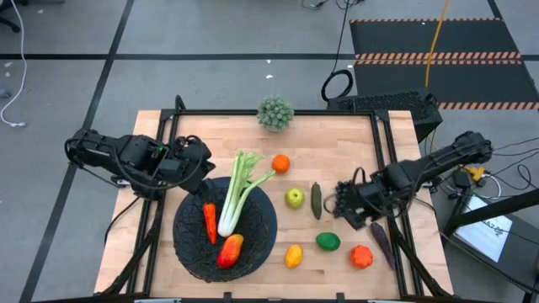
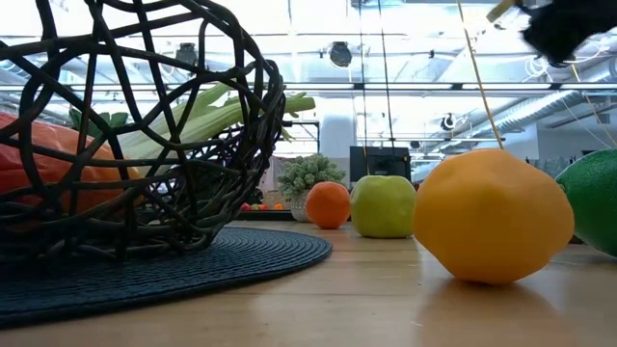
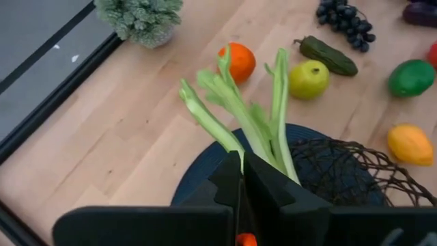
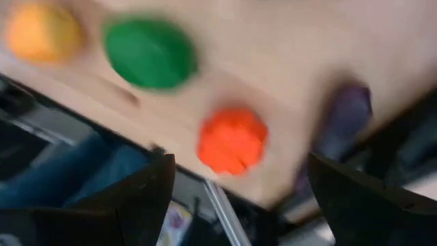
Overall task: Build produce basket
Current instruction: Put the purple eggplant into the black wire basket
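The black woven basket (image 1: 189, 252) (image 2: 231, 116) sits on a dark round mat at the table's near left. Inside lie the orange carrot (image 1: 209, 220), the red-yellow mango (image 1: 230, 250) and the pale green celery (image 1: 240, 189) (image 3: 273, 102), whose leafy end sticks out over the far rim. The orange (image 1: 280, 163), green apple (image 1: 294, 198), dark cucumber (image 1: 317, 200), lemon (image 1: 293, 255), lime (image 1: 328, 241) and tomato (image 1: 361, 257) rest on the wood. The grapes (image 3: 345, 20) lie by the cucumber. My left gripper (image 1: 200, 172) (image 3: 242, 179) is shut above the basket's far-left rim. My right gripper (image 1: 347, 206) (image 4: 239, 164) is open, above the table near the tomato (image 4: 232, 140).
A spiky grey-green ball plant (image 1: 275, 112) stands at the far edge. A dark purple eggplant-like piece (image 1: 383, 244) lies right of the tomato, near the right rail. Black frame rails border the table's left and right sides. Bare wood shows between the basket and the fruits.
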`<state>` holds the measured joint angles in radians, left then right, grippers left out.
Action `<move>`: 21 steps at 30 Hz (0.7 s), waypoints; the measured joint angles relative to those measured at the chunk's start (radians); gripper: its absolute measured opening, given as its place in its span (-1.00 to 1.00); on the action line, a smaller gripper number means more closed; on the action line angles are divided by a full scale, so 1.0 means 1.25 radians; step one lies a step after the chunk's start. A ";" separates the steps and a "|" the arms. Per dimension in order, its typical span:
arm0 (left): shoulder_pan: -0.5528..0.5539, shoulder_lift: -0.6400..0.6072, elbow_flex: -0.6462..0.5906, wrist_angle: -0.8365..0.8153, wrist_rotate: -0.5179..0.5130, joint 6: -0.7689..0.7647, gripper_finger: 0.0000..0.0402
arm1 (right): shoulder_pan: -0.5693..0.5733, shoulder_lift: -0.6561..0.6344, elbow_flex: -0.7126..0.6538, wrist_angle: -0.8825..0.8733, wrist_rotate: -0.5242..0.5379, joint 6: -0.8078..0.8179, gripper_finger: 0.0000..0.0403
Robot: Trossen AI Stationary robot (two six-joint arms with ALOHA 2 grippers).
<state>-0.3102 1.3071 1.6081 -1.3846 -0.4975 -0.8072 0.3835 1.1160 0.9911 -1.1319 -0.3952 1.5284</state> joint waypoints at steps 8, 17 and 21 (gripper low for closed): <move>0.057 0.000 0.000 0.000 0.009 0.067 -0.88 | 0.126 0.000 -0.059 0.002 -0.001 0.087 0.61; 0.111 0.001 0.000 0.002 0.043 0.108 -0.88 | 0.166 0.001 -0.181 0.066 -0.001 0.081 0.61; 0.119 0.001 0.000 0.003 0.044 0.106 -0.88 | 0.166 0.001 -0.241 0.116 -0.002 0.079 0.61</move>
<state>-0.1616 1.3079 1.6077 -1.3806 -0.4427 -0.6750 0.5911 1.1168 0.6896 -0.9872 -0.3977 1.6276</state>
